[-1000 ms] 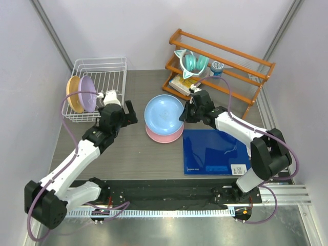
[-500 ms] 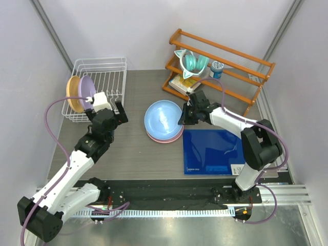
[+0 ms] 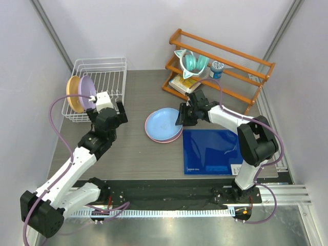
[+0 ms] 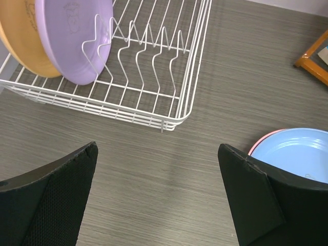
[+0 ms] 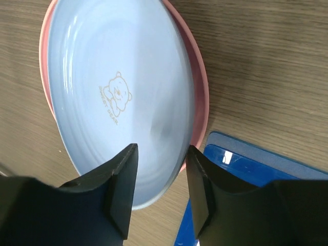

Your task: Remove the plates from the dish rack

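Dish rack holds lavender plate and yellow-orange plate upright; blue plate lies on pink plate on the table (right gripper parted over its rim). Left gripper hangs spread wide near the rack.

Blue plate lies on pink plate, right gripper at its rim, perhaps touching; lavender plate and orange plate stand in the dish rack.
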`<state>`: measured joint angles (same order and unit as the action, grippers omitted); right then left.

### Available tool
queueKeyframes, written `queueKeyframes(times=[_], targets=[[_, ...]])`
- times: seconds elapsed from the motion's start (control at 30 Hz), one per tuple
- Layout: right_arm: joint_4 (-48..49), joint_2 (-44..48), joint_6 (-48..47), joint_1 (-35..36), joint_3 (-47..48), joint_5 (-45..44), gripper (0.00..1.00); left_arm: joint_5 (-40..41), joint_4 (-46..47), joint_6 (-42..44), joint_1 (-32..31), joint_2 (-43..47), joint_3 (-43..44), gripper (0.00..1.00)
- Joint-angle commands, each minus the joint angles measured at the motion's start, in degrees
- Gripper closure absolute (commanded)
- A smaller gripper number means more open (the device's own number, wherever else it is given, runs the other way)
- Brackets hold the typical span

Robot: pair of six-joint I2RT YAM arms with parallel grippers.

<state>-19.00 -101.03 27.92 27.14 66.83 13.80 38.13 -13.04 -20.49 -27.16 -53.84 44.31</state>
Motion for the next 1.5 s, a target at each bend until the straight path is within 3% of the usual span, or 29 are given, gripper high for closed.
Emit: queueKeyframes(times=[0.0,0.2,0.33,0.57,0.97,1.27,1.47], targets=[[-0.7,2.3,-1.7,-0.2,2.6,2.0,0.50,2.9,3.2,0.7,-0.1,-0.9,0.4,0.01],[-5.9,4.3,-4.4,-0.2,2.4,-2.8,0.45,7.7,4.0,2.0,0.1,-3.9,1.5,0.01],[-9.1,8.0,-4.8,-0.2,1.5,-15.4,0.44,9.3,4.2,3.2,2.3,-7.3,4.1,0.01],[-9.1,12.1,-6.3,-0.2,-1.2,-21.4,0.43,4.0,6.6,4.1,14.7,-13.5,9.1,0.01],[-7.7,8.3,-7.0,-0.5,-0.6,-20.7,0.42,9.5,12.8,10.6,22.8,-31.0,17.9,0.01],[-6.3,8.7,-7.6,-2.3,-2.1,-18.8,0.42,6.6,16.6,10.0,26.9,-36.4,19.5,0.01],[-5.9,7.9,-7.9,-3.4,-2.5,-17.3,0.42,3.2,17.1,9.8,30.0,-39.8,21.8,0.11]])
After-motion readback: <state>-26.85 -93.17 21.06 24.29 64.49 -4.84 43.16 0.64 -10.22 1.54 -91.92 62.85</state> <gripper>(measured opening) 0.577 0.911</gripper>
